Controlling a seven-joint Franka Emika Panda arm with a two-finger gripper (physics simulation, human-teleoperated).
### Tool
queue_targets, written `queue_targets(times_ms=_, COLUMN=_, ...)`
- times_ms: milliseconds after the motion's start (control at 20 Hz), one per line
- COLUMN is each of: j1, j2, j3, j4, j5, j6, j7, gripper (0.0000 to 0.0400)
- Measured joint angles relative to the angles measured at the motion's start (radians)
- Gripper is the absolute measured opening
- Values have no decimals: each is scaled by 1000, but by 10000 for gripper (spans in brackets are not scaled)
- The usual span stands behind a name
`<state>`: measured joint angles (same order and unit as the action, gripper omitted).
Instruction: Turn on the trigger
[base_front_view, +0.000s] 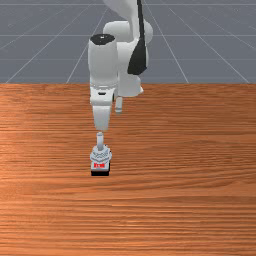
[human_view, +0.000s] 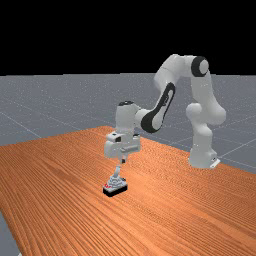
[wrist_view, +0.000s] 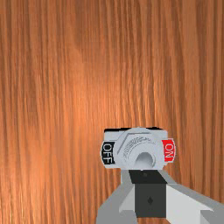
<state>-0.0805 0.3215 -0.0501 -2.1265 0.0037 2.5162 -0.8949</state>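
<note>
- Front view: on the bench (base_front_view: 190, 210), nearest me, sits the trigger (base_front_view: 100, 157), a little off the middle toward ten o'clock, its red marking facing six.
- Its lever (base_front_view: 100, 140) pokes up from the body; the wrist view puts the red ON label (wrist_view: 169, 150) and black OFF label (wrist_view: 107, 152) on opposite sides.
- Just above the lever, in the far view, hangs the claw (human_view: 123, 161), pointing down, its two fingers pressed together with nothing between them.
- Farther back, the arm's base (human_view: 202, 154) stands between two and three o'clock from the trigger in the far view.
- Beyond lies grey floor (human_view: 50, 107).
</note>
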Motion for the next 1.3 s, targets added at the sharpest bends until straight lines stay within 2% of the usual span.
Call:
queue_targets(times_ms=50, j1=1, j2=18, j3=1, j4=29, j5=0, j6=-11, j7=1, gripper=0)
queue_targets(times_ms=100, j1=-2, j2=44, j3=5, j4=81, j5=-7, j6=-75, j7=-25, gripper=0)
queue_targets(times_ms=150, j1=19, j2=44, j3=-14, j4=80, j5=-39, j6=-72, j7=38, gripper=0)
queue_targets(times_ms=200, j1=8, j2=43, j3=-3, j4=87, j5=-12, j6=-112, j7=12, gripper=0)
queue_targets(times_ms=300, j1=10, j2=21, j3=-5, j4=61, j5=-19, j6=-152, j7=14, gripper=0)
queue_targets(times_ms=500, j1=7, j2=-44, j3=-8, j4=-42, j5=-22, j6=-95, j7=11, gripper=0)
queue_targets(times_ms=550, j1=5, j2=-58, j3=-7, j4=-72, j5=-18, j6=-46, j7=4, gripper=0)
queue_targets(times_ms=850, j1=5, j2=13, j3=-7, j4=-53, j5=-18, j6=-18, j7=8, gripper=0)
queue_targets(times_ms=900, j1=1, j2=13, j3=-3, j4=-72, j5=-16, j6=21, j7=-9, gripper=0)
queue_targets(times_ms=1050, j1=2, j2=13, j3=-3, j4=-87, j5=-12, j6=52, j7=0, gripper=0)
queue_targets(times_ms=1200, j1=-36, j2=22, j3=25, j4=-64, j5=54, j6=10, j7=-75, gripper=0)
queue_targets(times_ms=1300, j1=-45, j2=25, j3=21, j4=-60, j5=55, j6=9, j7=-87, gripper=0)
